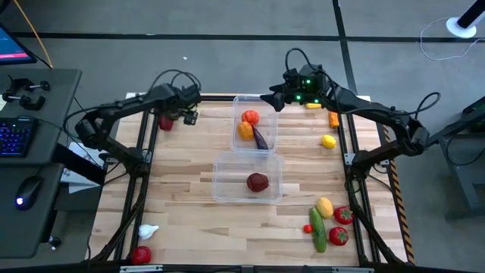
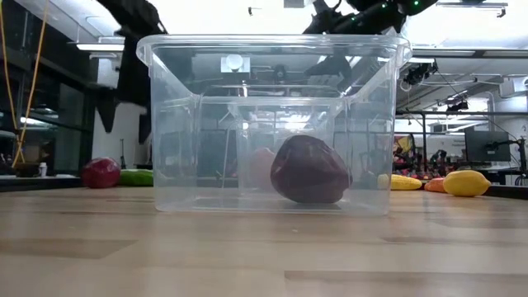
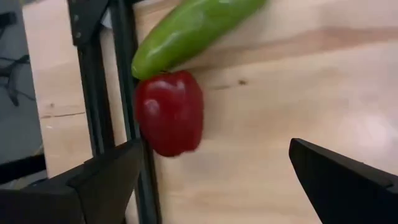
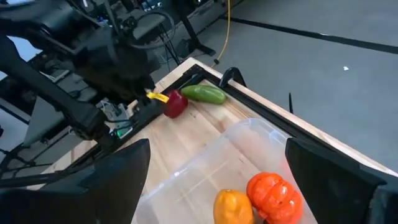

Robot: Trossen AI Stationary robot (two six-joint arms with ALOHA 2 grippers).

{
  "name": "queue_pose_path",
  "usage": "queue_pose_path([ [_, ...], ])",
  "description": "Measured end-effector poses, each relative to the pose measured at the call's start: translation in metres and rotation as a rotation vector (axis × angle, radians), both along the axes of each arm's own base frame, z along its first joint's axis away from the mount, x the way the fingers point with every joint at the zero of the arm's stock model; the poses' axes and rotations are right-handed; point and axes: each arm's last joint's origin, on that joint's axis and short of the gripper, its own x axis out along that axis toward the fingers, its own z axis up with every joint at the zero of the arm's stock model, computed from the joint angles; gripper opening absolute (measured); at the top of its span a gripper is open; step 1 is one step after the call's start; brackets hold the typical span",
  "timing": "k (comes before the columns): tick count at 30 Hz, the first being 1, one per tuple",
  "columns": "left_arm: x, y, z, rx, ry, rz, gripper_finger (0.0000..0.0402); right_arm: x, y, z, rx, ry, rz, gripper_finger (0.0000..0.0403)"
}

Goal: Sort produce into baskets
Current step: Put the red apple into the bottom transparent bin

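Wide apart and empty, the left gripper point(image 3: 211, 180) was held just above a red pepper point(image 3: 169, 112) at the far left corner of the table point(image 1: 182, 189), against the dark frame rail, with a green cucumber point(image 3: 189, 28) touching the pepper's far end. The step in hand was judged to be a reach for that pepper; the next move would call for a descent and a closing of the fingers around it, with care taken of the rail beside it. The pepper was seen as glossy, blocky and deep red. Farther off, the right gripper point(image 4: 211, 180) was hung open over the far tub point(image 1: 255, 121), in which an orange tomato-like piece point(image 1: 251, 117), a yellow-orange piece point(image 1: 245, 130) and a purple eggplant point(image 1: 261, 139) lay. A dark red fruit point(image 1: 258, 182) sat alone in the near tub point(image 1: 227, 178). Other produce was left scattered on the table, well apart.
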Motion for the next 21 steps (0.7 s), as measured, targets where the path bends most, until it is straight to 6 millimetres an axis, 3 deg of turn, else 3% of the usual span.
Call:
queue_pose_path([
  [8,-0.019,0.007,-0.029,0.114,0.051,0.181,0.0392,0.0,0.0,0.0,-0.005,0.001,0.002,0.0365],
  [21,-0.041,0.021,-0.071,0.175,-0.088,0.346,0.0392,0.0,0.0,-0.002,-0.011,0.022,0.009,0.0365],
])
